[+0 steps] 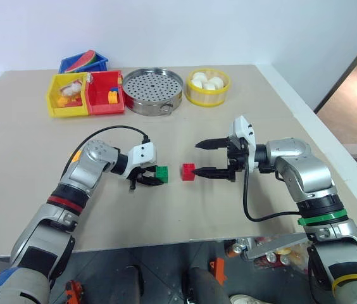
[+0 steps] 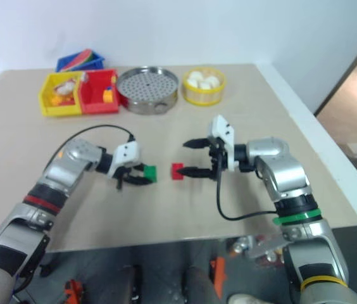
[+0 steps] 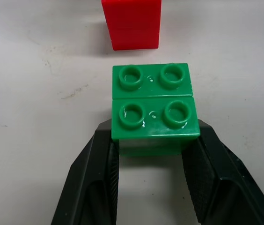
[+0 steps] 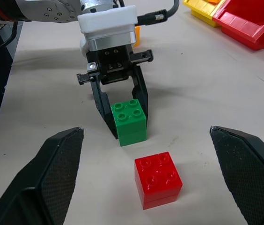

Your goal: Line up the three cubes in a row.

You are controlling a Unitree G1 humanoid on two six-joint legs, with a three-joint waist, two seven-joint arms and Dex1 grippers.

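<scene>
The green cube (image 1: 161, 173) sits on the table with the red cube (image 1: 188, 171) just to its right, a small gap between them. My left gripper (image 1: 152, 177) reaches in from the left. Its fingers (image 3: 99, 178) lie close along both sides of the green cube's near end, slightly open. From the right comes my right gripper (image 1: 197, 158), wide open, with its nearer finger beside the red cube (image 4: 157, 180). An orange bit of the yellow-orange cube (image 4: 136, 33) peeks out behind my left wrist; most of it is hidden.
At the back of the table stand a perforated steel pan (image 1: 152, 90), a yellow bowl of white balls (image 1: 207, 87), and yellow (image 1: 55, 104), red (image 1: 106, 104) and blue (image 1: 71, 65) bins. The table's front edge runs close below both arms.
</scene>
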